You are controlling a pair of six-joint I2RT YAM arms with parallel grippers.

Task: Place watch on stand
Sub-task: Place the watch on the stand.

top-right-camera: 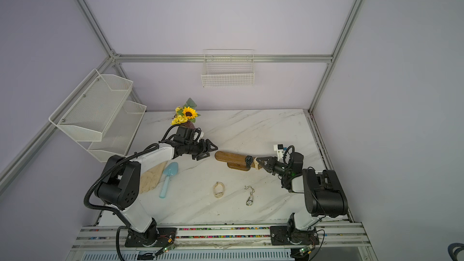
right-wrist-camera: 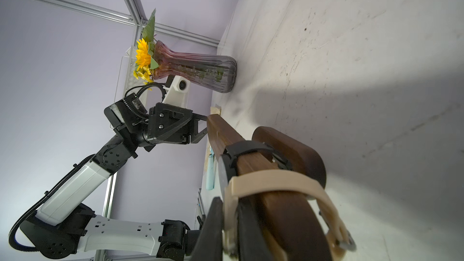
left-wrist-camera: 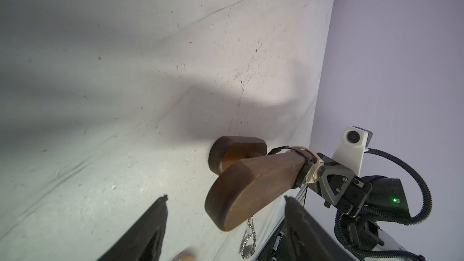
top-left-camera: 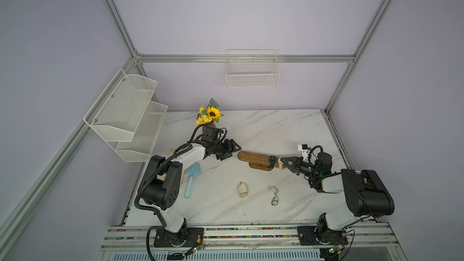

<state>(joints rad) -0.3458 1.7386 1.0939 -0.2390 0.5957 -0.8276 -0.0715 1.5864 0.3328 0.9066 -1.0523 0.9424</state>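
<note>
The step in hand is judged to be the threading itself. The watch with the cream strap [right-wrist-camera: 272, 178] is looped round the right end of the dark brown wooden stand [top-left-camera: 253, 157], a long round-ended bar on a small flat base, and its strap is pinched by the right jaws, which are closed on it. The loop is seen just onto the bar, beside a black watch [top-left-camera: 272, 159] already seated further in. The left jaws are held apart at the bar's opposite end; whether the wood is touched cannot be told, though a bracing role is suggested. The next move, it is judged, calls for the strap to be slid a little further along the bar, kept level so that the loop is not snagged, and then released without the stand being dragged across the white marbled surface [top-left-camera: 276, 126]. How far it can be pushed is limited by the black watch. A cream looped band [top-left-camera: 243, 190] and a silver pocket watch on a chain [top-left-camera: 275, 198] are laid nearer the arms' bases, well apart from the stand. A pale blue plastic scoop [top-left-camera: 191, 179], a pale wooden board [top-right-camera: 150, 179] and a ribbed glass vase of sunflowers [right-wrist-camera: 195, 71] are set off to the left. None of these is in the way.
</note>
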